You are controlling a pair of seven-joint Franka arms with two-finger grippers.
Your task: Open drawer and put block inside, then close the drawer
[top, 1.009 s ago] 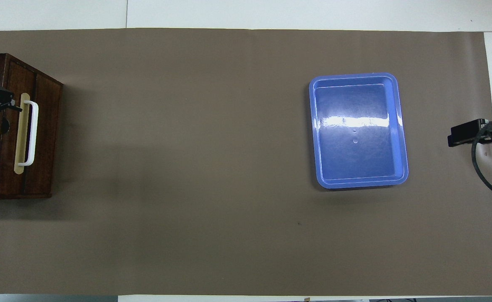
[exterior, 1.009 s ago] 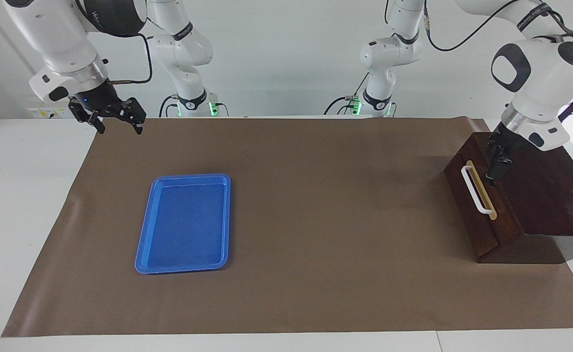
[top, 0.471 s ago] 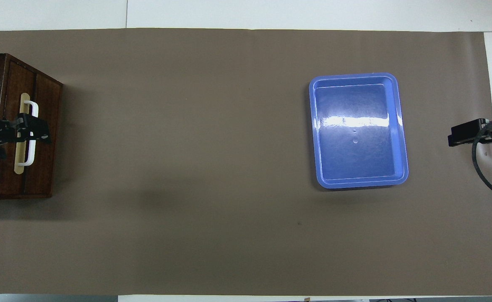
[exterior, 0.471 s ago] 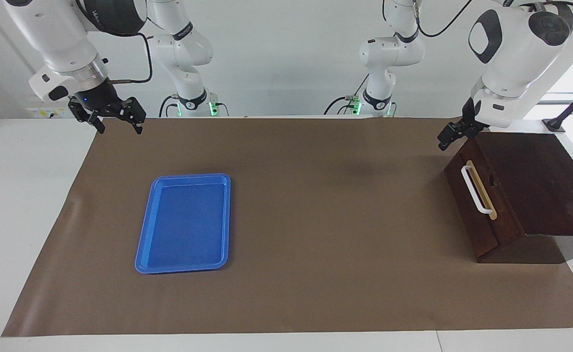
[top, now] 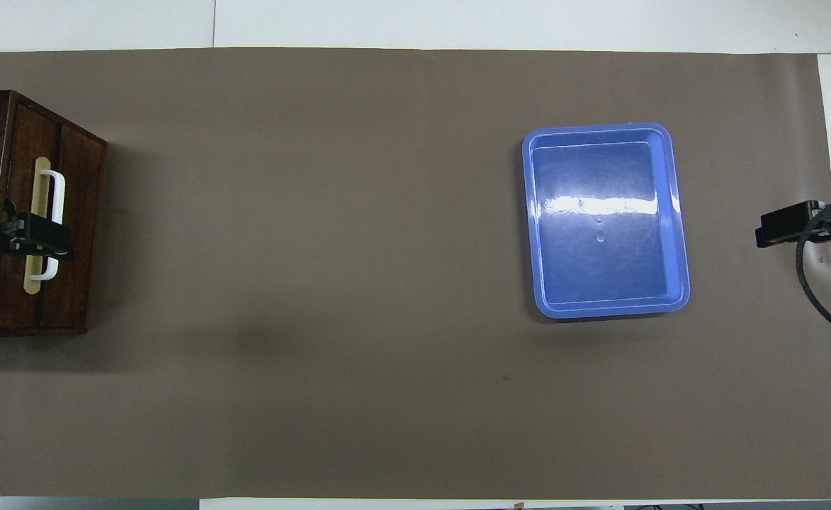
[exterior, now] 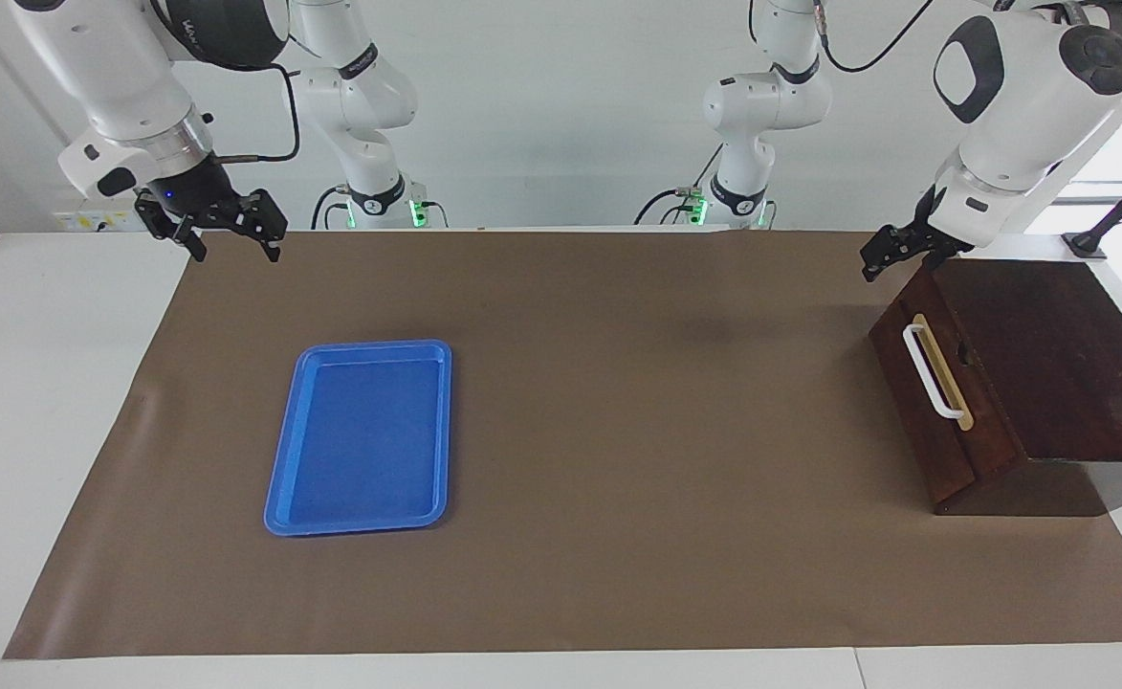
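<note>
The drawer [exterior: 924,402] sits pushed in flush with its dark wooden cabinet [exterior: 1048,364], at the left arm's end of the counter [exterior: 44,383]. Its reddish-brown front slopes toward the middle of the counter, and the white bar handle [exterior: 931,371] runs along a tan strip [exterior: 945,373] on that front; in the overhead view the same handle [top: 52,224] shows as a pale bar on the cabinet's front face. No yellow block shows in either view. The left claw [exterior: 884,256] hangs in the air over the cabinet's upper corner nearest the robots, clear of the wood and apart from the handle, with its fingers [exterior: 872,271] pointing down toward the brown mat [exterior: 618,478]; I cannot tell how wide it is. From above, the left claw [top: 32,237] covers the lower part of the handle, though the facing view shows it raised above the drawer and touching nothing. The brown mat covers most of the counter. A flat blue tray [exterior: 278,478] lies on it well apart from the cabinet, toward the right arm's end, with nothing in it. The right claw [exterior: 231,239] waits up in the air over the middle of the mat's edge at that end, its two fingers spread wide and holding nothing; in the overhead view only its dark tip [top: 787,225] shows, at the edge of the mat.
</note>
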